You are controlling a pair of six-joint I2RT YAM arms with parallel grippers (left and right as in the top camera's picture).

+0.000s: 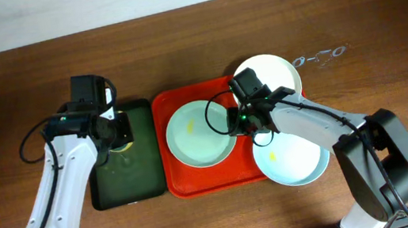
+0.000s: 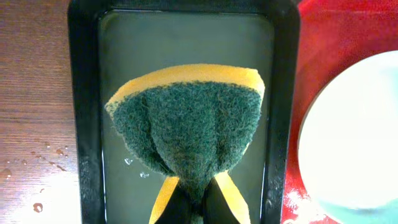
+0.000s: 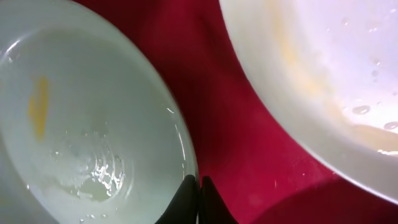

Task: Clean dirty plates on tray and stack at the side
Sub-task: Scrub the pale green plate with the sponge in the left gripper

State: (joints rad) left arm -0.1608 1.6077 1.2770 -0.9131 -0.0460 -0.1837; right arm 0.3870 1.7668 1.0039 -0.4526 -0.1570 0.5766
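R tool [image 3: 194, 200] pinched shut on the rim of the centre plate [image 3: 93, 124], which lies on the red tray [image 3: 211, 93] | L tool [image 2: 194, 210] clamped on the sponge [image 2: 186, 124] above the green tray [image 2: 281, 93] | next: I'd steady that rim, bring the sponge across and scrub the yellow smear [image 3: 38, 106] lightly so the plate doesn't skid.

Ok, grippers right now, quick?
Left gripper: closed on the sponge.
Right gripper: closed at the rim of a plate; grip unclear.

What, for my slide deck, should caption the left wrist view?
Left gripper pinching a folded scouring sponge over the dark tray, plate on red tray alongside.
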